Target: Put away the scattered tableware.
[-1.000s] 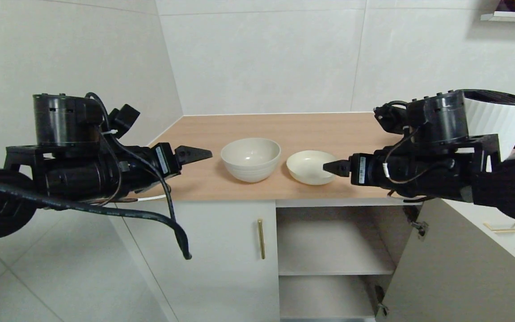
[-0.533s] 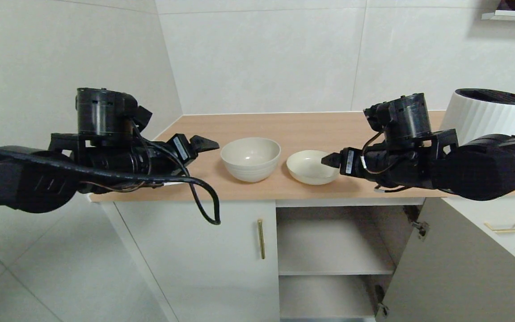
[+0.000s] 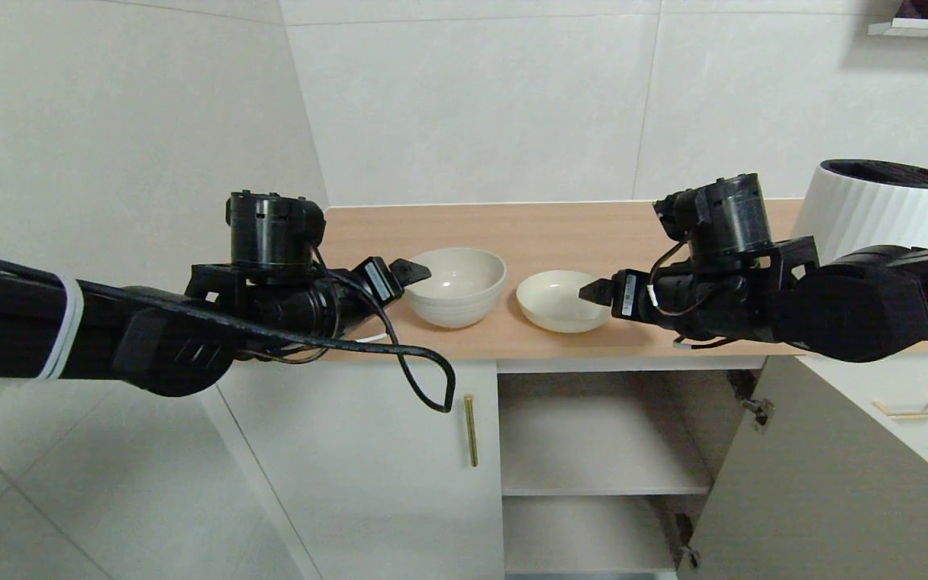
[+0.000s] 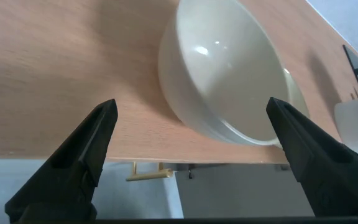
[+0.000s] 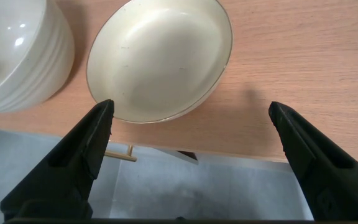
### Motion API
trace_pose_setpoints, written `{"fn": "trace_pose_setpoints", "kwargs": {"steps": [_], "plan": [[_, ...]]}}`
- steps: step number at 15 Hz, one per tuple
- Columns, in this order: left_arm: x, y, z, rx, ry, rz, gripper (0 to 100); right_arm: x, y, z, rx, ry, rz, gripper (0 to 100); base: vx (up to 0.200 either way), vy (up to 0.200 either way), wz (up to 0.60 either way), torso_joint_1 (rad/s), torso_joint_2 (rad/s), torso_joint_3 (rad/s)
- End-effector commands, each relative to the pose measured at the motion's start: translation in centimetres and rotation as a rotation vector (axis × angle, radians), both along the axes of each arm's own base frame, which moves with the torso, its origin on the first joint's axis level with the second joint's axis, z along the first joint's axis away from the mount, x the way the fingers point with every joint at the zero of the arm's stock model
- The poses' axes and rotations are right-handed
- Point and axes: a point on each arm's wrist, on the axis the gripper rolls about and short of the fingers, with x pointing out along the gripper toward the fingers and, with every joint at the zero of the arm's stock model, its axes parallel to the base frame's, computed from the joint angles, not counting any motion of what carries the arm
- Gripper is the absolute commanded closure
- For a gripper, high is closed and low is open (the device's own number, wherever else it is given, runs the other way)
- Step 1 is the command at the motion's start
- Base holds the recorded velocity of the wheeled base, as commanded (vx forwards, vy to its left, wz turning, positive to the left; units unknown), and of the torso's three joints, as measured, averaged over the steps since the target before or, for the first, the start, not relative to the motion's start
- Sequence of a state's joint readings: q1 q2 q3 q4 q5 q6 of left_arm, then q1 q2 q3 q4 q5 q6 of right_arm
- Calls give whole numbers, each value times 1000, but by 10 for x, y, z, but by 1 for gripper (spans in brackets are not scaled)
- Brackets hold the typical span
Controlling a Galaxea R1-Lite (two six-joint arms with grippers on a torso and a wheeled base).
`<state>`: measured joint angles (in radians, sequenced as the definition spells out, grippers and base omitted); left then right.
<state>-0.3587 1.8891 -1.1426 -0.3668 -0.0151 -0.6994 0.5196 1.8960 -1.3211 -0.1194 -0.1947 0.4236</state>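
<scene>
On the wooden counter two pale bowls stand side by side near the front edge, close together, though I cannot tell whether they touch. The deep ribbed bowl sits at 9 o'clock of the shallow bowl, and both are upright and empty.

The left gripper hangs level at 9 o'clock of the deep ribbed bowl, its tip at the bowl's rim. In the left wrist view its fingers are spread wide apart and hold nothing, with the bowl just ahead of the gap between them. Whether either finger touches the bowl cannot be told.

The right gripper hangs level at 3 o'clock of the shallow bowl, its tip at that bowl's edge. In the right wrist view its fingers are likewise wide apart and empty, with the shallow bowl ahead of the gap. Contact here cannot be told either.

A white ribbed container stands on the counter at 2 o'clock of the shallow bowl, well apart from it. At 6 o'clock of the bowls, under the counter, a cupboard stands with its door swung open, showing two bare shelves. At its 9 o'clock is a closed door with a brass handle
</scene>
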Motion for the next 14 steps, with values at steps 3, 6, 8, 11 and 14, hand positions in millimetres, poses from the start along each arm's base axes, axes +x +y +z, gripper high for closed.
{"fn": "trace_pose_setpoints", "kwargs": {"steps": [3,6,8,11,14], "plan": [[3,-2,-5,3,11,-5,0,-1,0,1,2,-4,0,0,0,0,0,0,0,0],[7,-3,-11,2,8,-2,0,-1,0,1,1,-3,0,0,0,0,0,0,0,0],[9,-4,-14,5,10,-4,0,-1,0,1,1,-3,0,0,0,0,0,0,0,0],[9,-4,-15,5,12,-2,100,-1,-1,2,2,-4,0,0,0,0,0,0,0,0],[9,-3,-13,3,8,0,100,-2,-1,2,1,-3,0,0,0,0,0,0,0,0]]}}
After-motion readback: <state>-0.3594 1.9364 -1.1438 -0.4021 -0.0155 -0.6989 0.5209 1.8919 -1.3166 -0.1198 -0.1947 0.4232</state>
